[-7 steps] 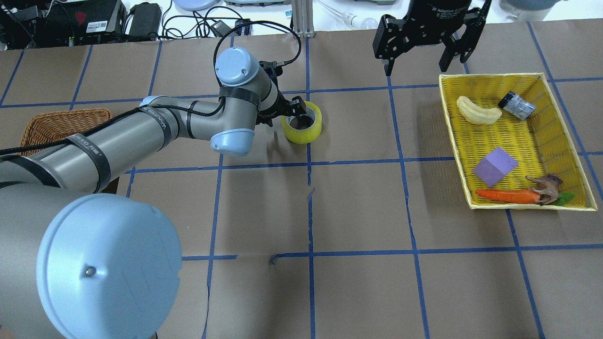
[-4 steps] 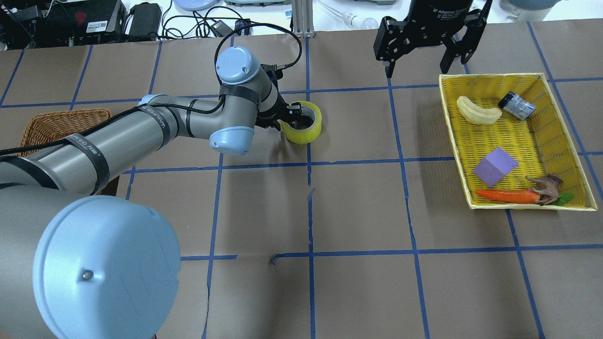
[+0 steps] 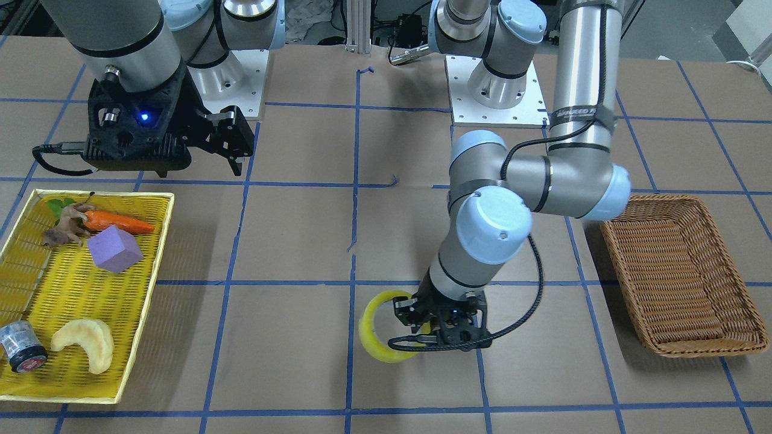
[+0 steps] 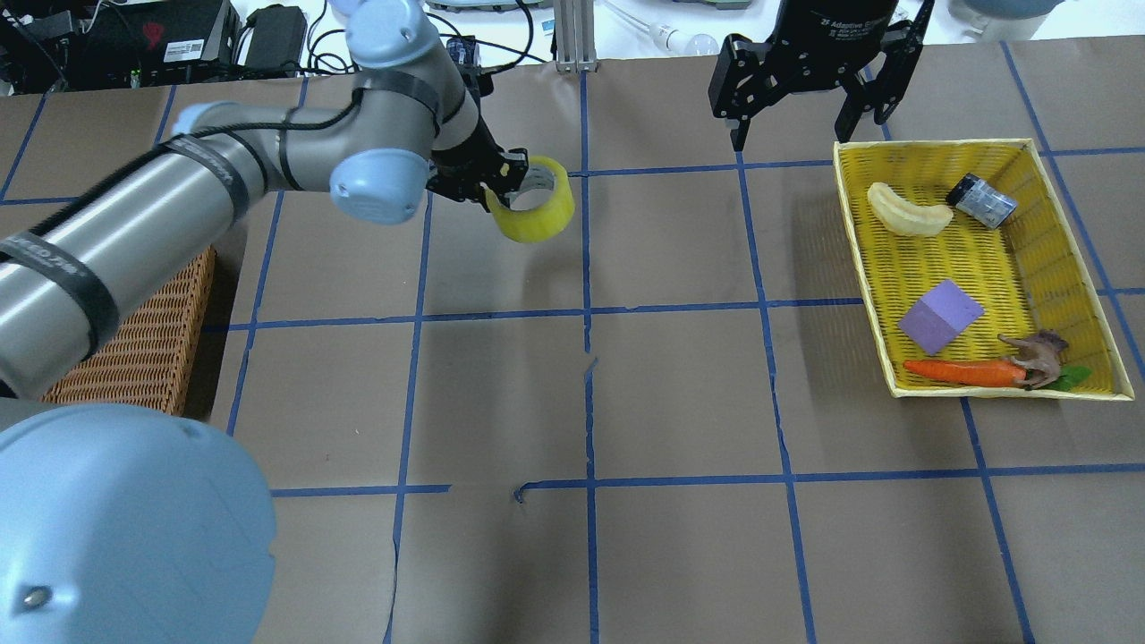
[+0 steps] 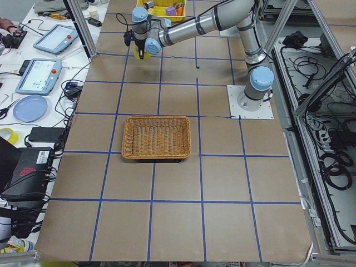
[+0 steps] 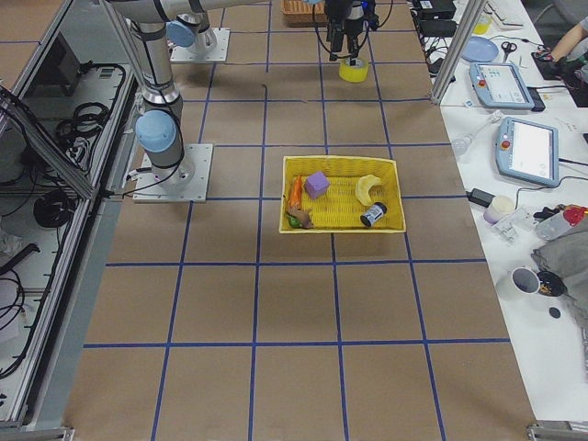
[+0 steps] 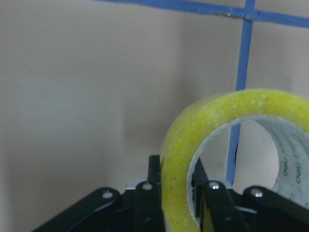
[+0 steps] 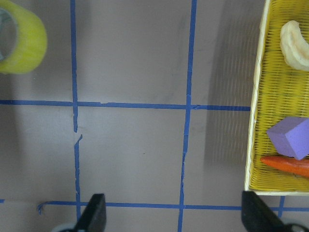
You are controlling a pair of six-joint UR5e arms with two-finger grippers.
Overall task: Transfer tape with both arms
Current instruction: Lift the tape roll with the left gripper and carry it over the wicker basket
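1. Front-facing view: in the lower centre, the left gripper (image 3: 435, 330) is clamped on the wall of the tape (image 3: 368, 337), a glossy yellow ring lifted off the brown paper table (image 3: 289, 241).
2. Overhead view: the tape hangs tilted at upper centre-left, well apart from the yellow woven tray (image 4: 864, 268) at the right edge. The black right gripper (image 4: 792, 121), jaws spread and holding nothing, is near the tray's upper left corner.
3. Left wrist view: the jaws pinch the ring's wall, one inside the whitish core, one outside.
4. Right wrist view: the tape is in the upper left corner; bare paper lies between it and the tray.
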